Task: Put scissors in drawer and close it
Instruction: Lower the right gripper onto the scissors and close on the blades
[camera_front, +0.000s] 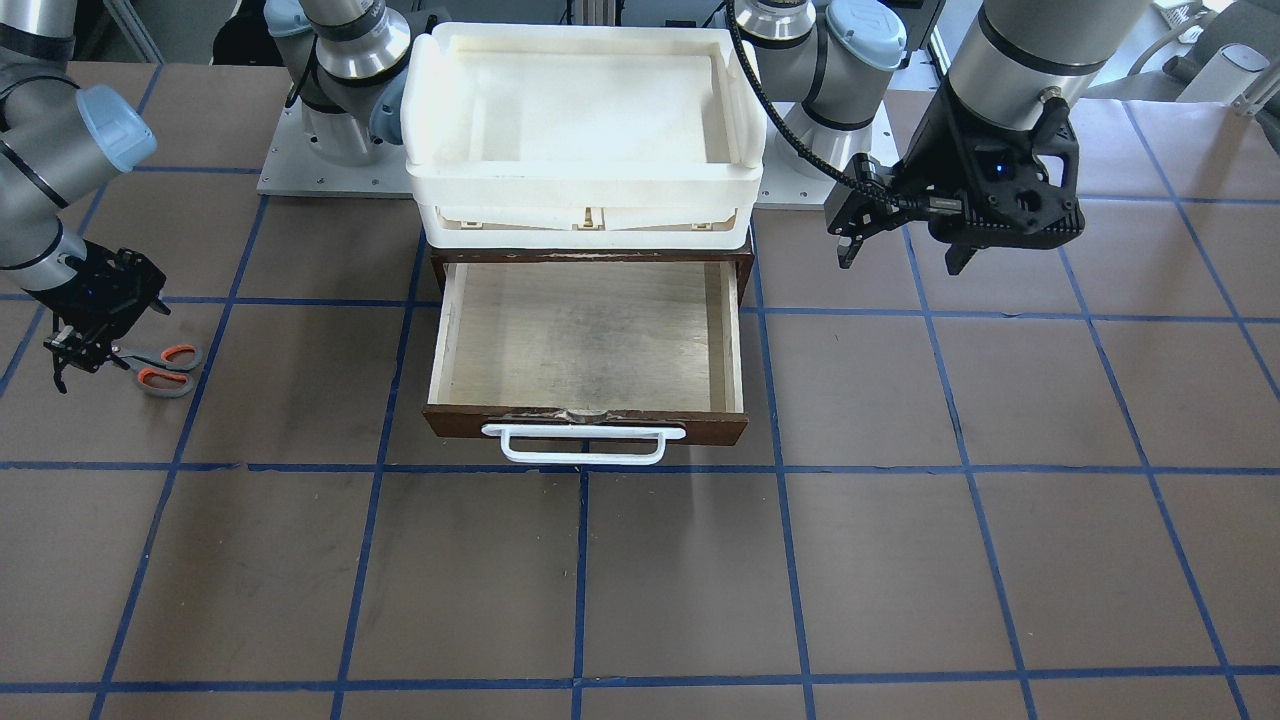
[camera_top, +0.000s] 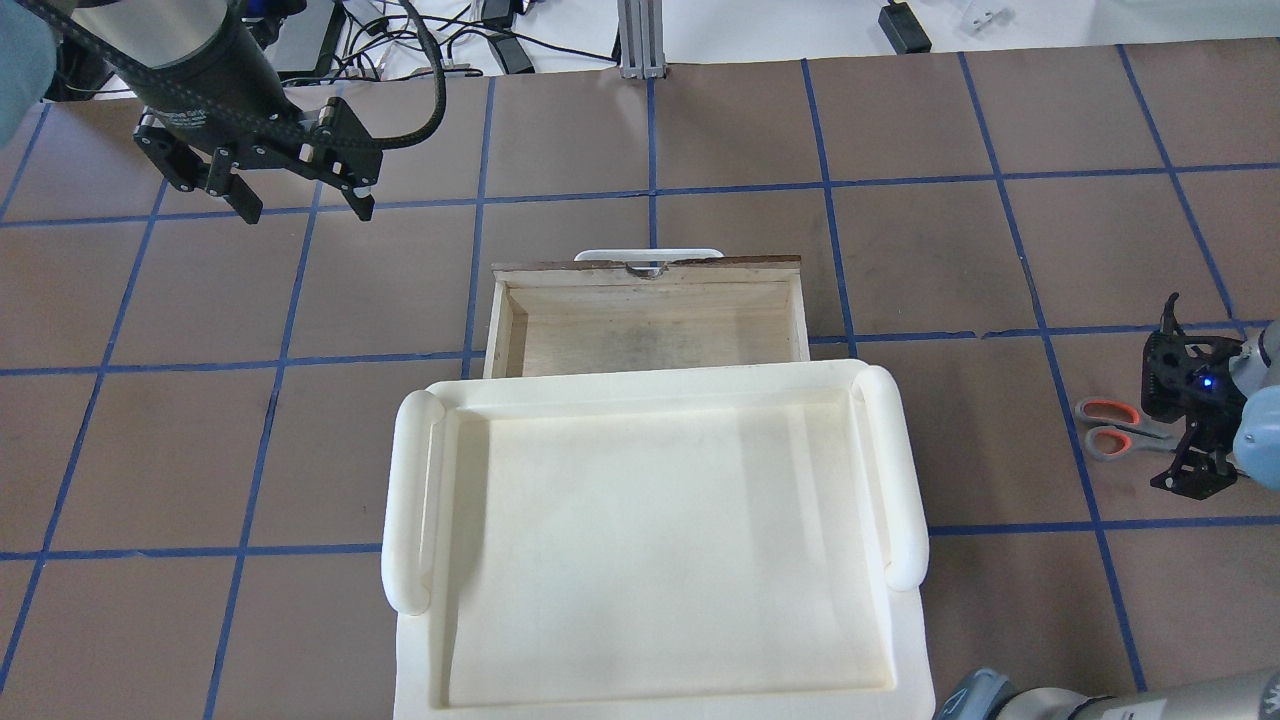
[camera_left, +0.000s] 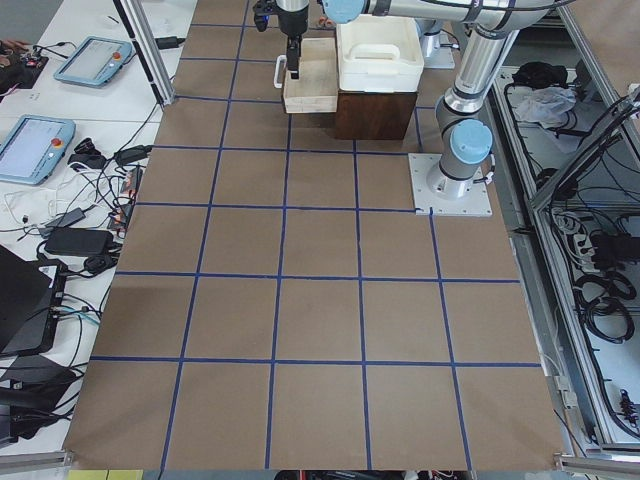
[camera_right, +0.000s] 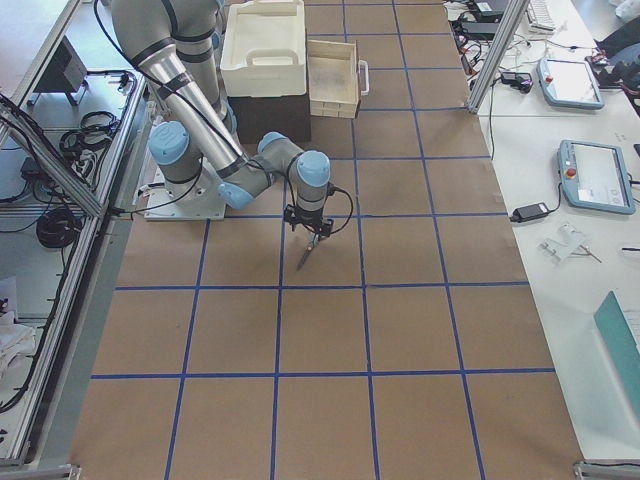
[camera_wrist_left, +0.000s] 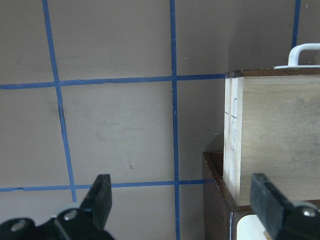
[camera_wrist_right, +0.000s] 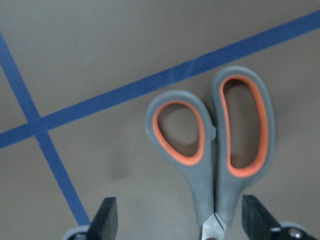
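The scissors (camera_front: 166, 368), grey handles lined with orange, lie flat on the table at my right end; they also show in the overhead view (camera_top: 1108, 428) and fill the right wrist view (camera_wrist_right: 215, 150). My right gripper (camera_front: 75, 355) (camera_top: 1175, 415) (camera_wrist_right: 181, 224) is open and low over them, one finger on each side of the handle necks near the pivot; the blades stick out past it. The drawer (camera_front: 590, 425) (camera_top: 650, 330) stands pulled open, its plywood floor bare. My left gripper (camera_front: 900, 262) (camera_top: 307, 213) (camera_wrist_left: 182, 210) is open and empty, above the table beside the drawer.
A white plastic tray (camera_front: 585, 190) (camera_top: 410, 500) sits on the dark brown cabinet (camera_wrist_left: 217, 195) that holds the drawer. The drawer's white bar handle (camera_front: 580, 445) points away from me. Blue tape lines grid the brown table.
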